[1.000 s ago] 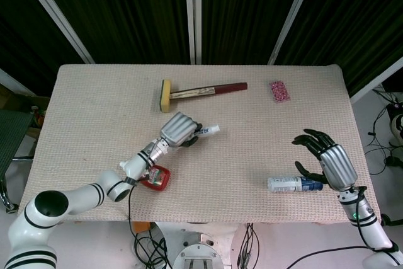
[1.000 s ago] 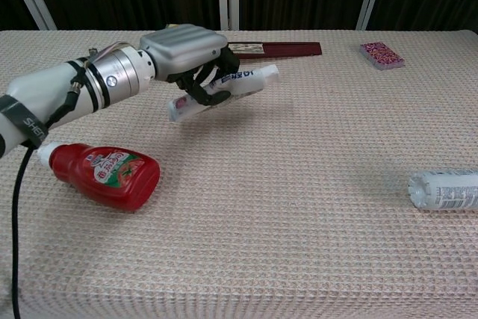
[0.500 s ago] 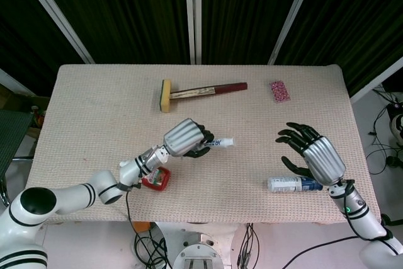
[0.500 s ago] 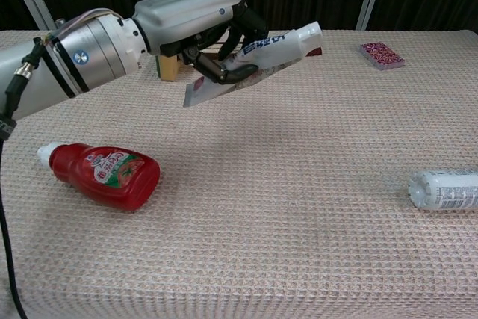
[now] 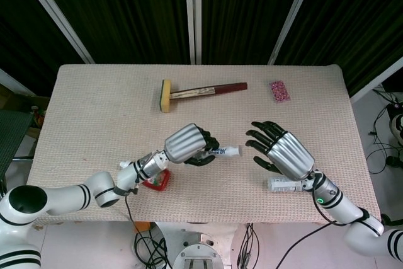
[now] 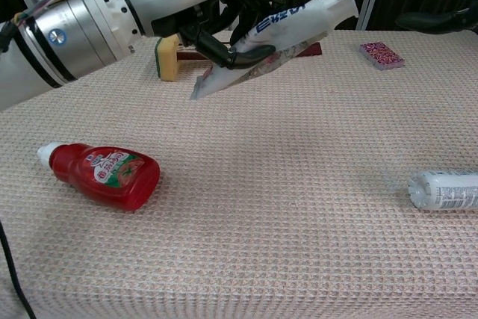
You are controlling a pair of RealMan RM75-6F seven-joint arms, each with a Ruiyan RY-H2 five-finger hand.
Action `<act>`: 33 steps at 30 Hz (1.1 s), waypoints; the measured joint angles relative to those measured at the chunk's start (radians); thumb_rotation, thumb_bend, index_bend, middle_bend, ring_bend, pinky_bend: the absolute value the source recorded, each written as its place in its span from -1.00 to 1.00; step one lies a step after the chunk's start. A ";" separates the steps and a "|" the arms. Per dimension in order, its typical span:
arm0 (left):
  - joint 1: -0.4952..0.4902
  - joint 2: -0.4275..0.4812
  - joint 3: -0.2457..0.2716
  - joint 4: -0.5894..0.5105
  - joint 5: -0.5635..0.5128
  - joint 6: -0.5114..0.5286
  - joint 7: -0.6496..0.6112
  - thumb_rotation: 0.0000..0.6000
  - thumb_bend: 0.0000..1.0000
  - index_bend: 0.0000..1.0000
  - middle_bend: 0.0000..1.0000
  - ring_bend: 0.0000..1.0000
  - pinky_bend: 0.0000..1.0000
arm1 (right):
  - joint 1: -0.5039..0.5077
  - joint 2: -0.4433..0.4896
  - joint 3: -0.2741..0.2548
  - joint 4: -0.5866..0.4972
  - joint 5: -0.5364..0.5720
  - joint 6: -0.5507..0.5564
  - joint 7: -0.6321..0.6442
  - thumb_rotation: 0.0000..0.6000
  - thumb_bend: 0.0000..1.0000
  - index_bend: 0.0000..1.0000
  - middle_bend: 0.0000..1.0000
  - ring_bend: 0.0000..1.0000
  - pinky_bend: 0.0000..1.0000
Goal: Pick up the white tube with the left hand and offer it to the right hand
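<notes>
I have the left hand [image 5: 187,144] clamped around the white tube [image 5: 225,152], lifted clear of the table [image 5: 94,105], cap toward the right hand [image 5: 283,154]. That hand is still moving in toward the cap, fingers spread, empty. Handover step: next, close the gap.

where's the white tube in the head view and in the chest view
Head view: the white tube is just below centre, sticking out rightward from the left robot hand.
Chest view: upper middle, tilted, cap end up and to the right, held above the table.
Shared landmark: the red ketchup bottle, lower left in both.
</notes>
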 measured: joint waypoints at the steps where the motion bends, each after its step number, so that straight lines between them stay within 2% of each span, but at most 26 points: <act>1: 0.001 0.003 0.000 -0.005 0.002 0.002 -0.001 1.00 0.35 0.33 0.50 0.32 0.62 | 0.008 -0.005 0.001 0.002 -0.006 -0.003 -0.004 1.00 -0.62 -0.13 -0.30 -0.62 -0.31; 26: -0.003 0.042 -0.006 -0.074 0.014 -0.015 -0.006 1.00 0.35 0.33 0.51 0.32 0.62 | 0.069 -0.084 0.003 0.083 -0.047 0.069 0.001 1.00 -0.51 -0.02 -0.26 -0.56 -0.30; 33: -0.003 0.045 -0.005 -0.080 0.016 -0.021 0.002 1.00 0.35 0.33 0.51 0.32 0.61 | 0.077 -0.091 0.001 0.090 -0.051 0.085 0.004 1.00 -0.34 0.10 -0.20 -0.51 -0.25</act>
